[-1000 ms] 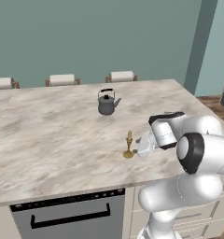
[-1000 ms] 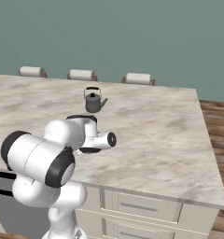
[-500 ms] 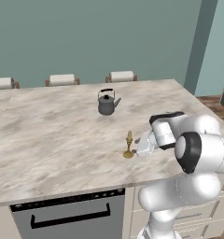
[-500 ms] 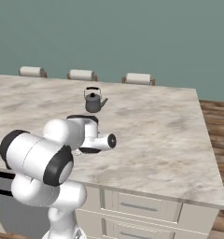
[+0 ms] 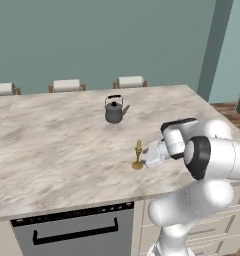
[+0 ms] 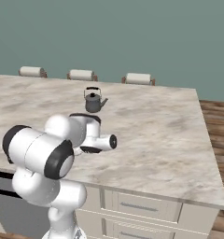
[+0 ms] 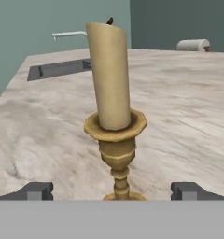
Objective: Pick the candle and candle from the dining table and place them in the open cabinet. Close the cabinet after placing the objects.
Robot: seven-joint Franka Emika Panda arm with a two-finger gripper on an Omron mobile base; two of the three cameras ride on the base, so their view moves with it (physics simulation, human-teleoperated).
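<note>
A pale-yellow candle in a slim brass candlestick stands upright on the beige marble dining table, near its front edge. My gripper sits just right of it, low over the table, open. In the hand view the candle fills the middle, and its brass stem rises between my two dark fingertips, which stand wide apart and touch nothing. In the right base view my own arm covers the candle. The cabinet is out of view.
A dark grey kettle stands farther back on the table. Chair backs line the far edge. A sink with a faucet lies beyond the candle in the hand view. The table's front edge is close.
</note>
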